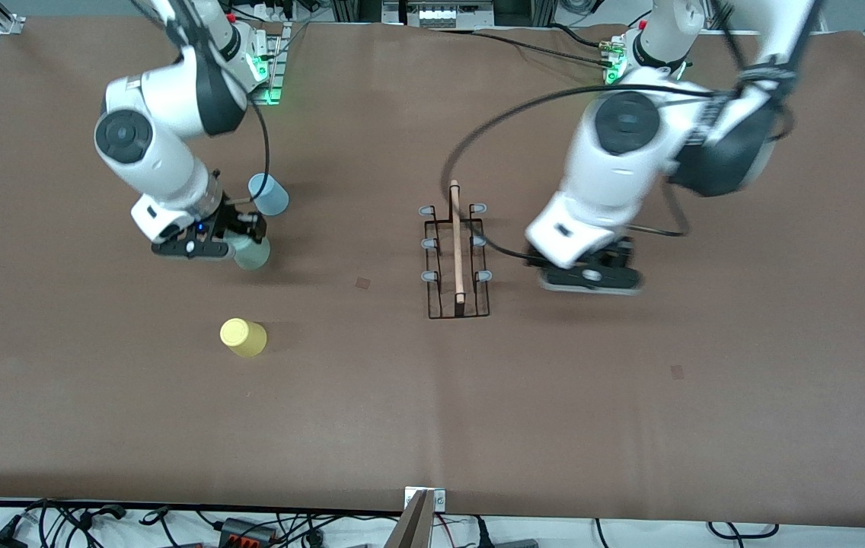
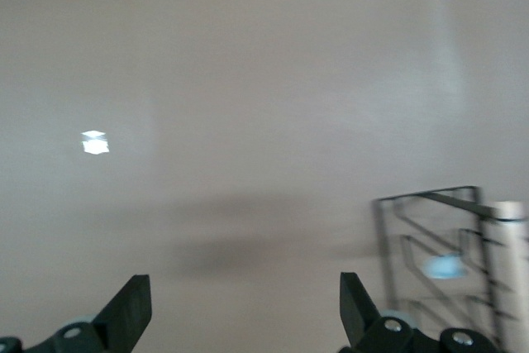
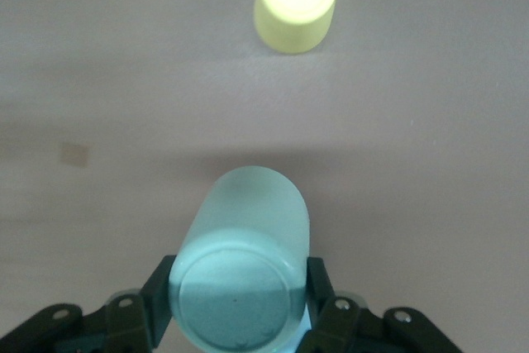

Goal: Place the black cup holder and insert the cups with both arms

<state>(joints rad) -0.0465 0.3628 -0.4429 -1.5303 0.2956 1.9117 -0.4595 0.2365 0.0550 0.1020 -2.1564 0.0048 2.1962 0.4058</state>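
The black cup holder stands mid-table with its wooden rod handle on top and no cups on it. My left gripper is open and empty, well above the table beside the holder toward the left arm's end. The left wrist view shows its spread fingers and the holder off to one side. My right gripper is shut on the pale green cup, held well above the table; the right wrist view shows the cup between the fingers. The light blue cup and the yellow cup sit on the table.
The brown table cover is bare between the yellow cup and the holder. Two small brown marks lie flat on it. The yellow cup also shows in the right wrist view.
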